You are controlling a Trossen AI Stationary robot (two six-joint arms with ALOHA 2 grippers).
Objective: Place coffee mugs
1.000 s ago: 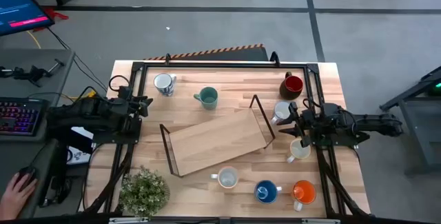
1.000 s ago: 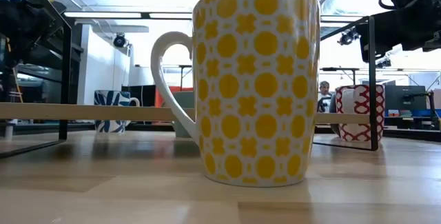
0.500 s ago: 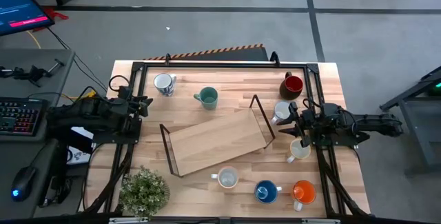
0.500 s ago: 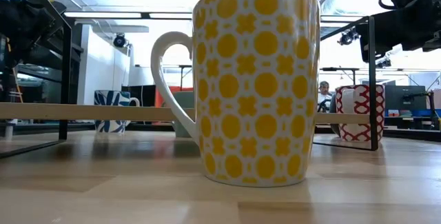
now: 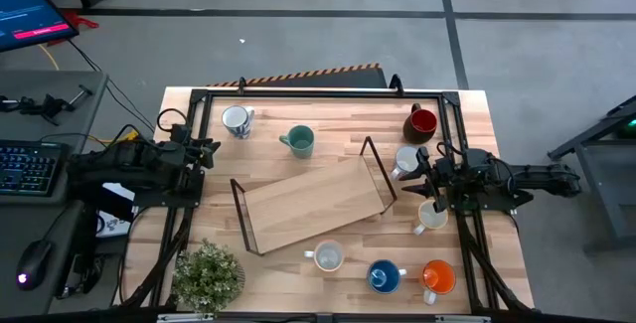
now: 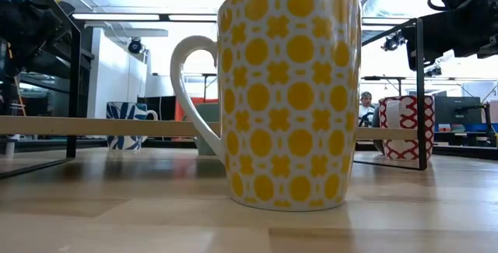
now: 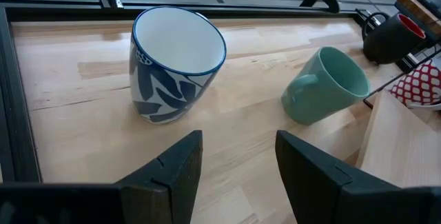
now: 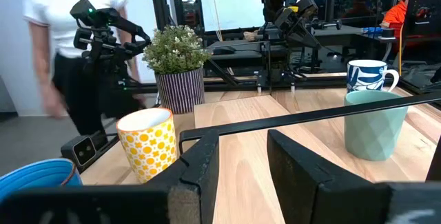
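Observation:
Several coffee mugs stand upright on their bases on the wooden table (image 5: pixel 328 104). A white-and-blue mug (image 5: pixel 237 120) and a teal mug (image 5: pixel 298 141) are at the far left. A dark red mug (image 5: pixel 421 122), a red-patterned mug (image 5: pixel 406 160) and a cream mug (image 5: pixel 429 217) are at the right. A yellow-patterned mug (image 5: pixel 327 256), a blue mug (image 5: pixel 383 276) and an orange mug (image 5: pixel 436 278) stand near the front edge. My left gripper (image 7: pixel 238 162) hovers open at the left edge, facing the white-and-blue mug (image 7: pixel 176 62). My right gripper (image 8: pixel 241 158) is open at the right edge.
A wooden shelf on a black wire frame (image 5: pixel 310 202) lies slanted in the table's middle. A potted plant (image 5: pixel 208 275) stands at the front left corner. A black rail frame (image 5: pixel 298 92) borders the table. A person (image 8: pixel 69 38) stands beyond the table's left side.
A person's hand on the mouse on the desk to the left of the table has drawn away. Both arms and all the mugs have kept still.

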